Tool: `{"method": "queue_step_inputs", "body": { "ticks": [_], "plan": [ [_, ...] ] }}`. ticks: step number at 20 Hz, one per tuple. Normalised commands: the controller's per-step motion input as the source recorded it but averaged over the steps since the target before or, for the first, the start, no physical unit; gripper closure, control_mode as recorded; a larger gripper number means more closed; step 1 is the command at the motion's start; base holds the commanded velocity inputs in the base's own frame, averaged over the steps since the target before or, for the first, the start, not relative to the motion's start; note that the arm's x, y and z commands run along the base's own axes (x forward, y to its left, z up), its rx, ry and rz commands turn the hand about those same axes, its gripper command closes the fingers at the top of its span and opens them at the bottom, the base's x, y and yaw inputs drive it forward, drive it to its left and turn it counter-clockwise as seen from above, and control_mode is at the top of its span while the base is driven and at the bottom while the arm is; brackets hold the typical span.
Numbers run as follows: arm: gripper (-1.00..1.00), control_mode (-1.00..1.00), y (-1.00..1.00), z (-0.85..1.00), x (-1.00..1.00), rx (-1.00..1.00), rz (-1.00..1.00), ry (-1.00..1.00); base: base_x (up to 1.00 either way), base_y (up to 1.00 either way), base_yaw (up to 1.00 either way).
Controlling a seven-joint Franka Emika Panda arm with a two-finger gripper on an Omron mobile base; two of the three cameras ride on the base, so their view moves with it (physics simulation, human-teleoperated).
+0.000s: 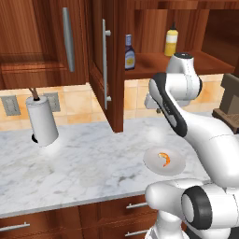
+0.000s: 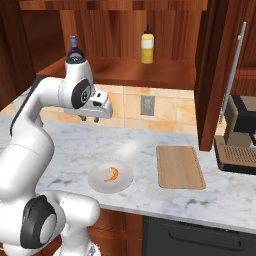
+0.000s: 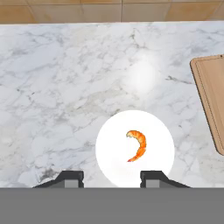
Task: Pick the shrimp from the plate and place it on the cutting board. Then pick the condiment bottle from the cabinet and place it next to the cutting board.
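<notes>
White arm bent high, hand pointing down, fingers parted, empty

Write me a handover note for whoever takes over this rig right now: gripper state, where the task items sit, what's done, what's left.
Gripper: open, empty, hovering high above the plate.
Shrimp: lying in the middle of the plate on the marble counter.
Cutting board: bare, to the right of the plate, apart from it.
Condiment bottle: upright on the shelf of the open cabinet, with a yellow squeeze bottle further along.
Done: nothing yet.
Left: shrimp to the board, then the condiment bottle down beside the board.
</notes>
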Motion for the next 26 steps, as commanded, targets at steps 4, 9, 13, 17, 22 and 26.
{"method": "queue_step_inputs", "body": {
  "ticks": [4, 9, 13, 17, 22, 26],
  "plan": [
    [-1.00, -1.00, 0.00, -0.01, -0.05, 0.00, 0.00, 0.00, 0.00, 0.00, 0.00],
    [-1.00, -1.00, 0.00, -0.07, -0.06, 0.00, 0.00, 0.00, 0.00, 0.00, 0.00],
    [-1.00, -1.00, 0.00, -0.13, -0.07, 0.00, 0.00, 0.00, 0.00, 0.00, 0.00],
    [-1.00, -1.00, 0.00, -0.16, -0.03, 0.00, 0.00, 0.01, 0.00, 0.00, 0.00],
    [-1.00, -1.00, -0.05, -0.18, -0.05, 0.00, 0.00, 0.00, 0.00, 0.00, 0.00],
    [-1.00, -1.00, -0.11, -0.17, -0.06, 0.00, 0.00, 0.00, 0.00, 0.00, 0.00]
  ]
}}
